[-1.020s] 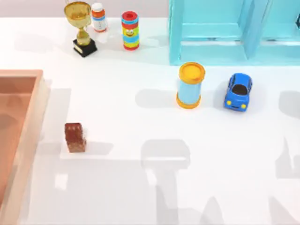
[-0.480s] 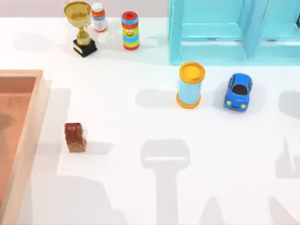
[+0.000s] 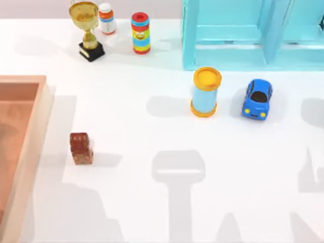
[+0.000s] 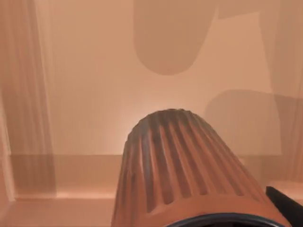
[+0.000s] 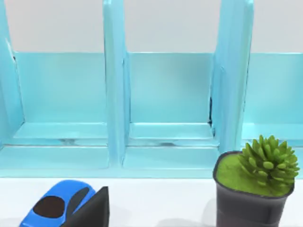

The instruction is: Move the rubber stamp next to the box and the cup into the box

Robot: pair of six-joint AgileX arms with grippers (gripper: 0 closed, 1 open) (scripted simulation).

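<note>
Left wrist view: the cup (image 4: 182, 165) sits close under the camera, ribbed side toward the lens, with the box (image 4: 85, 90) floor and a wall behind it. It looks carried over the box interior, but I can't tell whether my left gripper is clamped on it, since no fingers are clearly visible. A dark edge shows at the lower right of that frame; I can't tell what it is.

Top view: box (image 3: 31, 136) at the left edge, tan wall, reddish inside. The rubber stamp (image 3: 81, 148) stands upright on the table just right of the box wall, apart from it. I'd call that part done.

Step in hand, my read: place the cup in the box. To do it well:
- lower until the base is near the floor before letting go
- stay off the walls
- release upright, then lift straight out

Surface: plain white table, arm shadows across the lower half.

Elsewhere in the top view:
- trophy (image 3: 87, 28), bottle (image 3: 106, 18) and striped toy (image 3: 140, 32) at upper left
- turquoise shelf (image 3: 238, 30) at upper right
- blue cylinder (image 3: 205, 92) and toy car (image 3: 256, 98) mid-right

Right wrist view faces the shelf, with the car and a potted plant (image 5: 258, 184). Right gripper state: can't tell.
</note>
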